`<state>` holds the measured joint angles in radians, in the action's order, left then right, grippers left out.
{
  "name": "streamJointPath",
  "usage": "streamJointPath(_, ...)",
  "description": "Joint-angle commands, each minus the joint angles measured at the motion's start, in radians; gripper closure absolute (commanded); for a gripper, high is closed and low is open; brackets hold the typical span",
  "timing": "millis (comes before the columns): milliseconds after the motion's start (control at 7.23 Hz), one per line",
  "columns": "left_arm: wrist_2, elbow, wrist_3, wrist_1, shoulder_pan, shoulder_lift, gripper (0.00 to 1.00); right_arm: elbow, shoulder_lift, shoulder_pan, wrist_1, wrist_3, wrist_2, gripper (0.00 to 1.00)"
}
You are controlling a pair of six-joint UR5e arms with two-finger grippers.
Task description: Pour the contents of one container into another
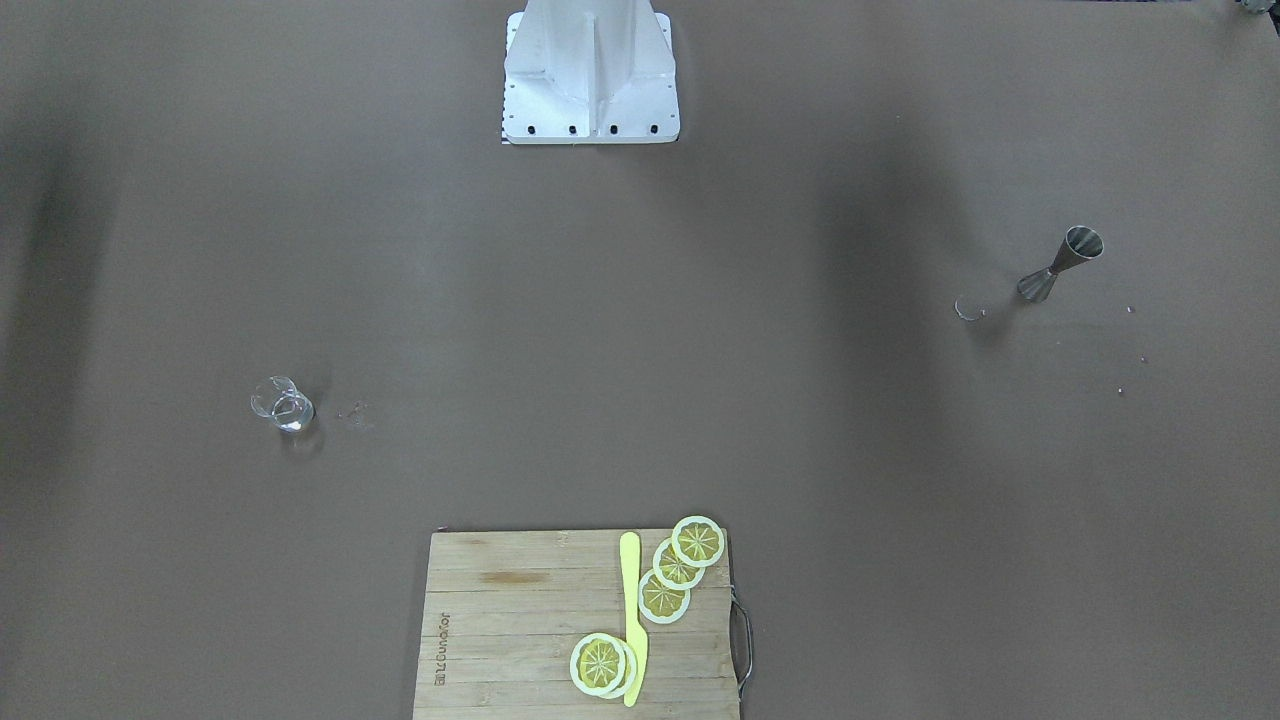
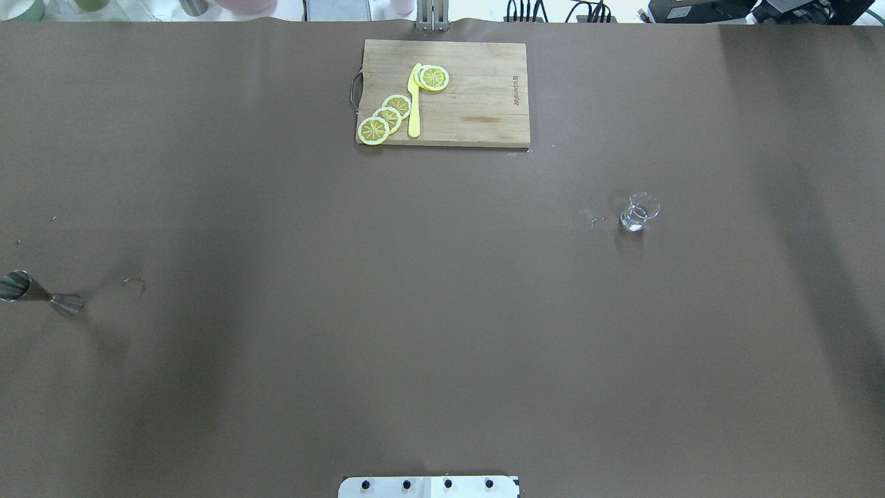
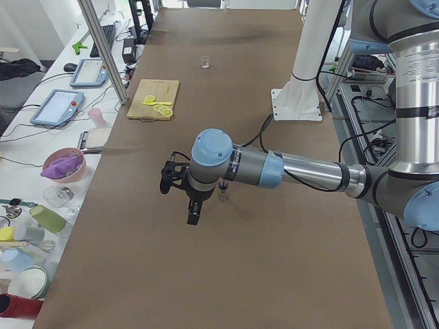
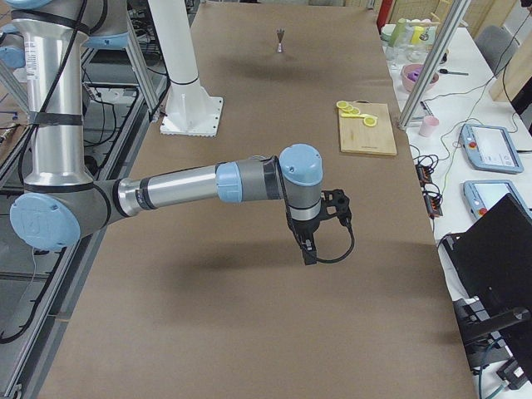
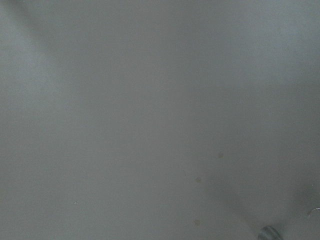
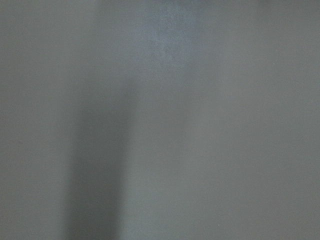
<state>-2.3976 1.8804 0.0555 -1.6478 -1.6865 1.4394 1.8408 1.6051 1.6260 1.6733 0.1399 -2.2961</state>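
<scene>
The steel jigger [image 2: 41, 296] stands upright on the brown table at the robot's far left, also seen in the front view as the jigger [image 1: 1060, 264]. The clear glass cup [image 2: 639, 212] stands upright on the robot's right half, cup [image 1: 283, 405]. Neither arm reaches into the overhead or front views. In the left side view my left gripper [image 3: 192, 212] hangs above the table just in front of the jigger [image 3: 223, 195], apart from it. In the right side view my right gripper [image 4: 308, 248] hangs over bare table. Both are open.
A wooden cutting board [image 2: 477, 93] with lemon slices [image 2: 386, 117] and a yellow knife [image 2: 414, 100] lies at the table's far edge, centre. The white robot base [image 1: 590, 75] is mid-table on the robot's side. Faint ring marks [image 2: 135, 282] lie near the jigger.
</scene>
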Motion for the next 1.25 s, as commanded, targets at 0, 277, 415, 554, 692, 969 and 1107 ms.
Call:
streamJointPath(0,0.001,-0.006,0.049,-0.084,0.004,0.001,0.02,-0.002,0.010,0.000,0.000,0.004,-0.002,0.00)
streamJointPath(277,0.000,-0.012,0.079,-0.137,0.014,0.012,0.02,0.000,0.006,0.000,-0.001,0.004,-0.005,0.00)
streamJointPath(415,0.001,-0.004,0.095,-0.139,0.045,0.015,0.03,-0.002,0.003,0.000,-0.001,0.004,-0.003,0.00)
streamJointPath(554,0.006,-0.001,0.116,-0.141,0.071,0.019,0.03,0.002,0.001,0.002,-0.001,0.004,-0.003,0.00)
streamJointPath(692,0.008,0.000,0.127,-0.139,0.076,0.045,0.03,0.020,0.012,0.003,0.000,0.006,0.013,0.00)
streamJointPath(969,0.027,0.031,0.229,-0.226,0.122,0.039,0.03,0.018,0.019,0.002,-0.004,0.010,0.015,0.00)
streamJointPath(1107,0.081,0.054,0.354,-0.345,0.183,0.009,0.03,0.018,0.021,0.002,-0.004,0.010,0.015,0.00)
